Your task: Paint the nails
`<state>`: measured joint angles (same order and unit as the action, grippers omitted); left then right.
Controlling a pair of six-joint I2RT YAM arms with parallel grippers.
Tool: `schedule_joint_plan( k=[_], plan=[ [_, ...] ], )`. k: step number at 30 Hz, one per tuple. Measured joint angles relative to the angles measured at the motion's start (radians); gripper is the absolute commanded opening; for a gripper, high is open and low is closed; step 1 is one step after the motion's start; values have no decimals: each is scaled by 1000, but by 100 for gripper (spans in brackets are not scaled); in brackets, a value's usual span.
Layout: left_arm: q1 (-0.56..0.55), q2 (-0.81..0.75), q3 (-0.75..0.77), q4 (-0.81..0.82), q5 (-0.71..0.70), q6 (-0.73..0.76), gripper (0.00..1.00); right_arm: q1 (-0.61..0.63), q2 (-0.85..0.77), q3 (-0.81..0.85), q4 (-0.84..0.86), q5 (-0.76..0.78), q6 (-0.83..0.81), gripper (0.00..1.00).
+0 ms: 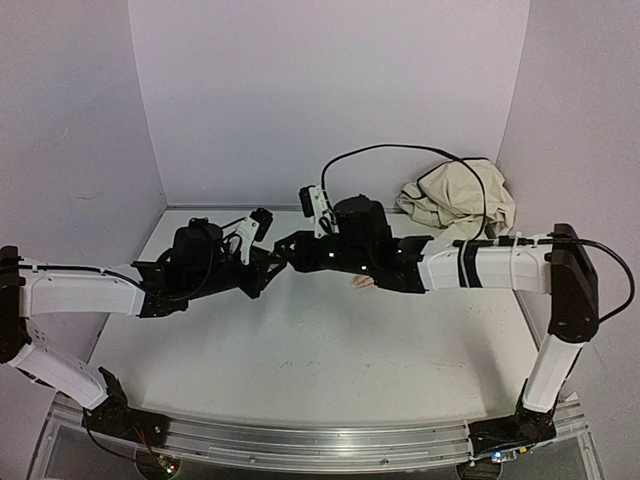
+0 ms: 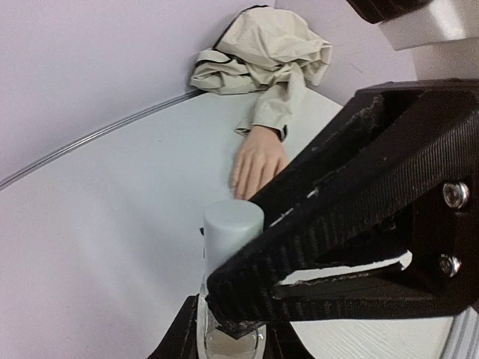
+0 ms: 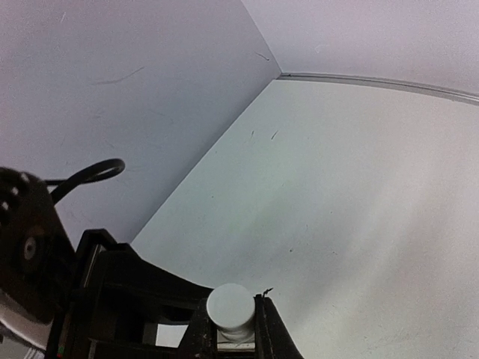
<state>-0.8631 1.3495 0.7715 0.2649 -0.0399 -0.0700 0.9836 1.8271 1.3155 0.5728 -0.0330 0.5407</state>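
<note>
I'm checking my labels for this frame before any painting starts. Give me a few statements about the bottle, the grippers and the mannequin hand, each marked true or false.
1. The left gripper grips the small bottle by its body. True.
2. The bottle's white cap lies loose on the table. False: it sits on the bottle.
3. The right gripper is shut on the white cap. True.
4. The mannequin hand is lifted by the right gripper. False: it lies on the table, and neither gripper touches it.
5. The beige sleeve is bunched by the arm bases. False: it is heaped at the far right corner.
</note>
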Motion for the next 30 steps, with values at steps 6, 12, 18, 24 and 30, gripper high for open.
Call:
schedule_joint_plan(
  k=[6, 12, 18, 24, 30],
  plan=[
    [13, 44, 39, 14, 327, -6, 0, -95, -138, -174, 44, -330, -137, 0],
    [26, 173, 169, 37, 870, -43, 0, -221, -250, -293, 64, -908, -323, 0],
    [-29, 219, 200, 77, 1065, -59, 0, -224, -289, -356, 110, -1151, -412, 0],
    [-33, 241, 217, 95, 1023, -53, 0, -248, -310, -377, 114, -1131, -436, 30],
    [-34, 185, 157, 119, 720, -23, 0, -247, -330, -379, 66, -936, -424, 64]
  ],
)
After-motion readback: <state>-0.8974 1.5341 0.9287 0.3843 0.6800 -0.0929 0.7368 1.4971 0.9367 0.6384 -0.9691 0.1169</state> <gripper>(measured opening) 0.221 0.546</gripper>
